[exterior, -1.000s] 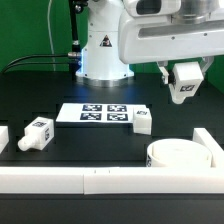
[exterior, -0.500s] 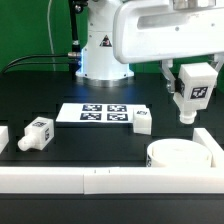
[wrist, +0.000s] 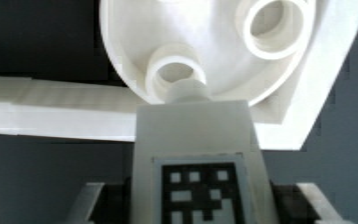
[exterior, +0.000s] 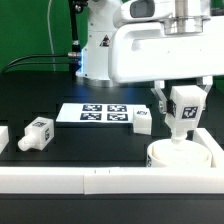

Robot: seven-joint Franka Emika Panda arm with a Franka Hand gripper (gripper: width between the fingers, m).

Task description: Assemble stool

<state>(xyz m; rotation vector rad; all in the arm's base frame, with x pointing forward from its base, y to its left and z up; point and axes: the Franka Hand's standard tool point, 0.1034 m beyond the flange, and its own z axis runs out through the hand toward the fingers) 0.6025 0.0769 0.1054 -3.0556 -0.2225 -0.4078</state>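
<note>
Clearly the job is at its first joint. The gripper (exterior: 183, 103) is closed on a leg (exterior: 184, 122), its fingers (wrist: 98, 203) pressing the two sides while the tagged face looks outward. The leg hangs upright, with its lower end right over the seat (exterior: 181, 157). The seat lies flat on the table, tucked into the corner of the white rails (exterior: 70, 181) at the exterior view's right. In the wrist view the leg's tip lines up with one socket (wrist: 172, 72) near the seat's edge. Whether it has entered the hole cannot be told from either view.

No leg looks fixed to the seat yet. A second leg (exterior: 37, 133) lies loose on the table toward the exterior view's left, and a third leg (exterior: 142, 120) sits just beside the marker board (exterior: 95, 113). By my judgement, what is left is to seat and twist this leg home, then fetch and fit the others.
</note>
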